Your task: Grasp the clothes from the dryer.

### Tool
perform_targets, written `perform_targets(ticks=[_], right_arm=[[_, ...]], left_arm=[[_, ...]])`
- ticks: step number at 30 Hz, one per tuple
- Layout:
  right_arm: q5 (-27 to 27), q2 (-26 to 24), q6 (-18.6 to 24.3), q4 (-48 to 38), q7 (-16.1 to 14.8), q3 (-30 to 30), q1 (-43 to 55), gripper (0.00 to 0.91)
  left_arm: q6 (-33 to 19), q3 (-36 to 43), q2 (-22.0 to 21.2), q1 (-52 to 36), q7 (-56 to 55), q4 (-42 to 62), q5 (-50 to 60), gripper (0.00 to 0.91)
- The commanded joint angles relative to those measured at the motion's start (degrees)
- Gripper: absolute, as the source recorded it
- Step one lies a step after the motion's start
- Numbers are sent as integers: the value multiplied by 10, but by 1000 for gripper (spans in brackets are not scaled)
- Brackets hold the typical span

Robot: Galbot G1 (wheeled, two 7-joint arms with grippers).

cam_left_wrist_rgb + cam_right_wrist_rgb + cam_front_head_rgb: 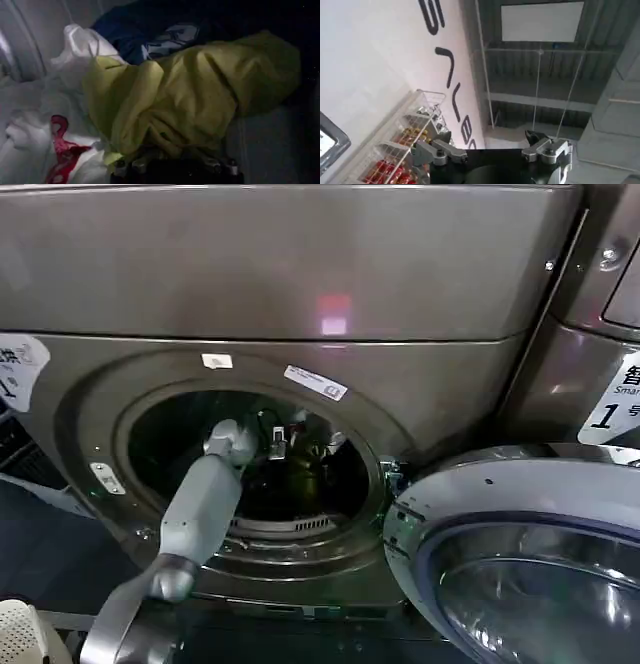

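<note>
One arm, my left, reaches into the dryer; its left gripper hangs over the clothes inside the drum, grip unclear. Right of the porthole the open door juts out. Right gripper spread, empty.

Left arm reaches forward, extended; right hand (fingers spread) points upward.

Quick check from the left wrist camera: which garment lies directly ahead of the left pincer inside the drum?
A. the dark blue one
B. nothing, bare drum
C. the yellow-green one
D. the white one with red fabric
C: in the left wrist view the yellow-green garment bunches right in front of the left pincer; the dark blue garment lies behind it and the white garment off to one side.
</note>
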Motion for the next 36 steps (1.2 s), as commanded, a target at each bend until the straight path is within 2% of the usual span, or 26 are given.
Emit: perform_targets(ticks=[1, 10, 16, 21, 28, 36], right_arm=[[3, -1, 1, -2, 0, 2, -1, 907], [4, -3, 2, -5, 0, 0, 0, 907], [5, -3, 1, -5, 1, 0, 0, 907], [5, -2, 1, -4, 1, 0, 0, 907], [5, -2, 2, -4, 1, 2, -1, 907], [5, 3, 3, -2, 0, 0, 1, 907]], left_arm=[[99, 7, -4, 27, -197, -68, -41, 0], [145, -2, -14, 51, -376, -95, -153, 0], [143, -21, -22, 80, -514, -133, -333, 0], [136, -42, -34, 114, -625, -181, -529, 0], [106, -66, -50, 165, -680, -243, -684, 0], [91, -101, -80, 244, -672, -319, -688, 0]])
